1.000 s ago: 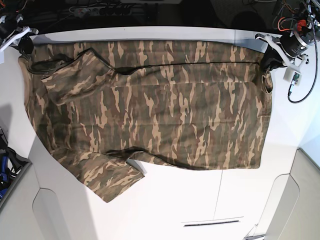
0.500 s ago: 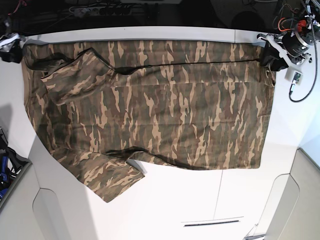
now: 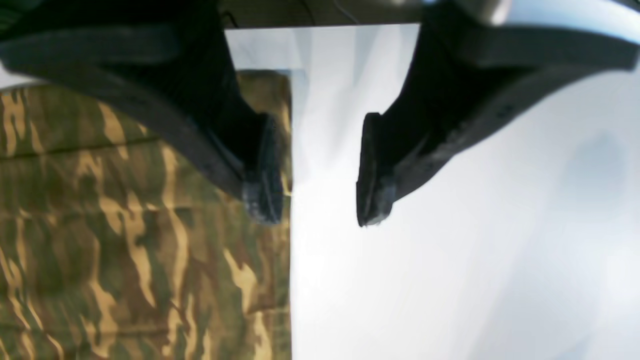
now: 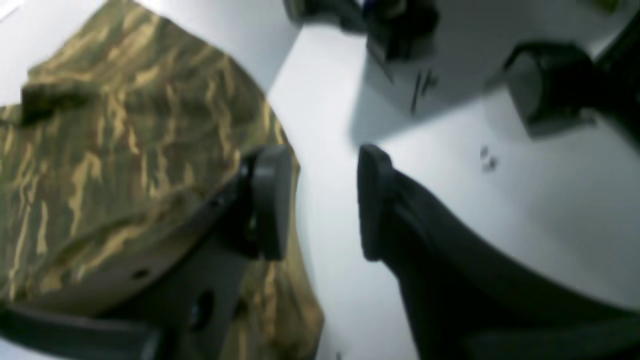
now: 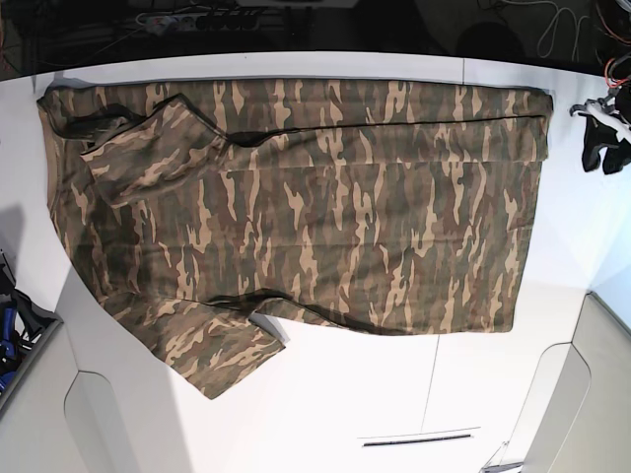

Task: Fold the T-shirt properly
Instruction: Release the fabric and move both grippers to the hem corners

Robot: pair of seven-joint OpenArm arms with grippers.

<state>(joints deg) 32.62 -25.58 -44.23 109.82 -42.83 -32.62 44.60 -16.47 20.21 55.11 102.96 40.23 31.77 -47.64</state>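
Observation:
The camouflage T-shirt (image 5: 296, 207) lies spread flat on the white table (image 5: 394, 394), with a strip along its far edge folded over and one sleeve (image 5: 212, 345) sticking out at the near left. My left gripper (image 3: 317, 212) is open and empty. One finger (image 3: 262, 170) hangs over the T-shirt's (image 3: 125, 225) side edge, the other over bare table. In the base view this left gripper (image 5: 603, 143) sits just off the shirt's far right corner. My right gripper (image 4: 322, 200) is open and empty beside the T-shirt (image 4: 125, 125); the base view does not show it.
Cables and dark gear (image 5: 197, 20) run behind the table's far edge. A blue and black object (image 5: 12, 330) sits at the left border. A narrow slot (image 5: 419, 439) and panel seams mark the near table. Dark equipment (image 4: 395, 30) stands ahead of the right gripper.
Both grippers opened and let go of the shirt's far corners. The left one drew off to the right, the right one left the base view. The corners now lie flat.

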